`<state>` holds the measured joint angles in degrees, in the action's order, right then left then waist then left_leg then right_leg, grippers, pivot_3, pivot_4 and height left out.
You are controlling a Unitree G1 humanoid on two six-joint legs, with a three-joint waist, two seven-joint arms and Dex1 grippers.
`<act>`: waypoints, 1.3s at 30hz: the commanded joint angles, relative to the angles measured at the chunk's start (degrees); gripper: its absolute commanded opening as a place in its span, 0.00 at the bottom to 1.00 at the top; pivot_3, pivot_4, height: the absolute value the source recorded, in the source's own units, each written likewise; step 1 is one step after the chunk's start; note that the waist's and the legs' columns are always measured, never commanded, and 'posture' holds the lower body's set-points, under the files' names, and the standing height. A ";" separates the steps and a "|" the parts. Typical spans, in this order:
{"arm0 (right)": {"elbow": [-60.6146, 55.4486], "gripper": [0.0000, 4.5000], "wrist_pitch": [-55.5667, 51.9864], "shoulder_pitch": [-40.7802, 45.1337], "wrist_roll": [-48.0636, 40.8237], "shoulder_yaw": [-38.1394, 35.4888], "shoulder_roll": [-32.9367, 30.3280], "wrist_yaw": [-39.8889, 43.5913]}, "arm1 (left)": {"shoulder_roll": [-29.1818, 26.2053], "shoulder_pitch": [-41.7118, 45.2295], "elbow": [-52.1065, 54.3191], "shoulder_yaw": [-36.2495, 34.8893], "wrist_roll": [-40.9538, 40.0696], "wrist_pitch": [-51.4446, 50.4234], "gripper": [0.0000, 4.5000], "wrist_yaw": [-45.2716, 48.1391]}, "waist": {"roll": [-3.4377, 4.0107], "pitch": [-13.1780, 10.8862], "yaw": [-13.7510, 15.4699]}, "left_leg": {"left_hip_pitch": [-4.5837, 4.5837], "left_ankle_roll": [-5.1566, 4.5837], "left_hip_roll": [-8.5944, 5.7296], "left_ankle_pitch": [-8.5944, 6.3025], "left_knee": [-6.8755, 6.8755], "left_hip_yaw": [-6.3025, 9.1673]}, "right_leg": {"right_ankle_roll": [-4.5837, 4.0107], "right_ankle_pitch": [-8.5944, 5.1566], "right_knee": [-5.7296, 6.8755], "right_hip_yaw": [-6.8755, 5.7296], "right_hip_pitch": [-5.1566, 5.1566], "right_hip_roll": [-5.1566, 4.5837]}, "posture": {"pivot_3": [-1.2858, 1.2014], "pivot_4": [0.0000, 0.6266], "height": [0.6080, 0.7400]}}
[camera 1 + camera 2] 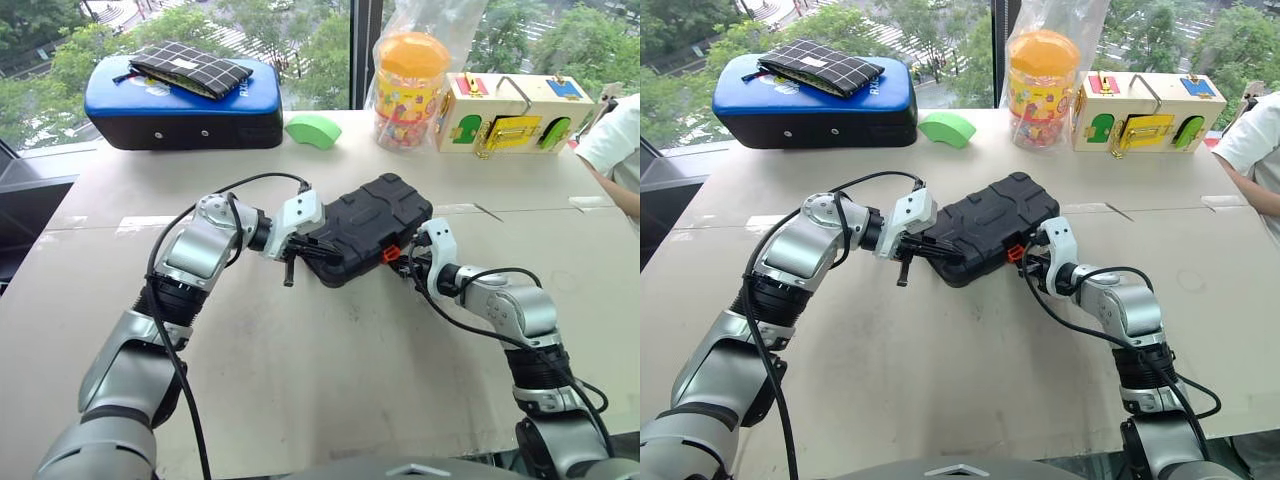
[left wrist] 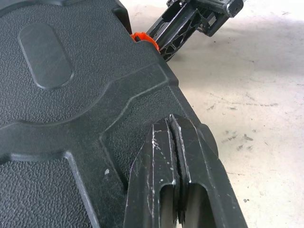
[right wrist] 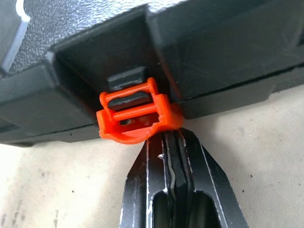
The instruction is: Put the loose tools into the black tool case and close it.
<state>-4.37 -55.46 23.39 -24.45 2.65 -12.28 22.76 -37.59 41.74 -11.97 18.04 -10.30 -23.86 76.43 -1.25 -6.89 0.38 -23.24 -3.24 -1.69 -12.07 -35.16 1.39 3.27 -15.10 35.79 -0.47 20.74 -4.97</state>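
Note:
The black tool case lies closed on the table, its textured lid up and its orange latch on the near edge. The loose tools are out of view. My left gripper is shut, its fingertips resting on the lid near the case's left end. My right gripper is also shut, and its tips touch the underside of the orange latch, which stands tipped out from the case's front edge. In the left wrist view the right gripper shows beside the latch.
At the table's far edge stand a blue-topped black case with a checked pouch on it, a green piece, an orange-lidded jar and a wooden latch box. A person's sleeve is at the far right.

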 commanded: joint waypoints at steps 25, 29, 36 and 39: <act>-18.73 0.00 -9.45 1.80 -10.88 -7.53 -1.25 -3.82 | -0.22 -5.52 -1.26 3.68 4.55 -0.36 0.00 -0.92 | 0.25 0.59 -0.86 | -0.41 0.01 -0.10 -0.01 0.25 0.10 | -0.06 -0.04 -0.16 -0.01 0.43 -0.14 | 0.52 0.24 1.00; -20.09 0.00 -13.09 -0.85 -9.76 -5.48 -6.19 -3.89 | -0.28 -5.46 -1.71 3.68 4.52 0.04 0.00 -0.57 | 0.17 0.66 -0.88 | -0.43 0.00 -0.10 -0.01 0.25 0.10 | -0.06 -0.05 -0.17 -0.01 0.44 -0.15 | 0.52 0.24 1.00; -14.99 0.00 -11.62 0.00 -6.35 -0.84 -6.10 -4.77 | -0.41 -5.13 -2.00 3.80 4.36 0.58 0.00 0.37 | 0.18 0.84 -1.02 | -0.43 0.00 -0.08 -0.01 0.25 0.10 | -0.07 -0.05 -0.19 -0.03 0.45 -0.14 | 0.52 0.24 1.00; -12.43 0.00 -10.16 1.34 -5.20 -0.11 -5.13 -4.70 | -0.50 -5.24 -1.61 3.84 4.35 0.44 0.00 0.47 | 0.19 0.83 -1.02 | -0.45 0.00 -0.08 -0.01 0.25 0.10 | -0.07 -0.05 -0.20 -0.03 0.45 -0.14 | 0.52 0.24 1.00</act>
<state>-16.55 -67.22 23.13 -30.09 2.54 -17.58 18.12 -37.54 39.42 -10.70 17.51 -9.75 -21.94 76.26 -1.06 -6.07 -0.64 -23.69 -3.24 -1.77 -12.08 -34.92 1.49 3.20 -15.15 35.59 -0.50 21.19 -5.11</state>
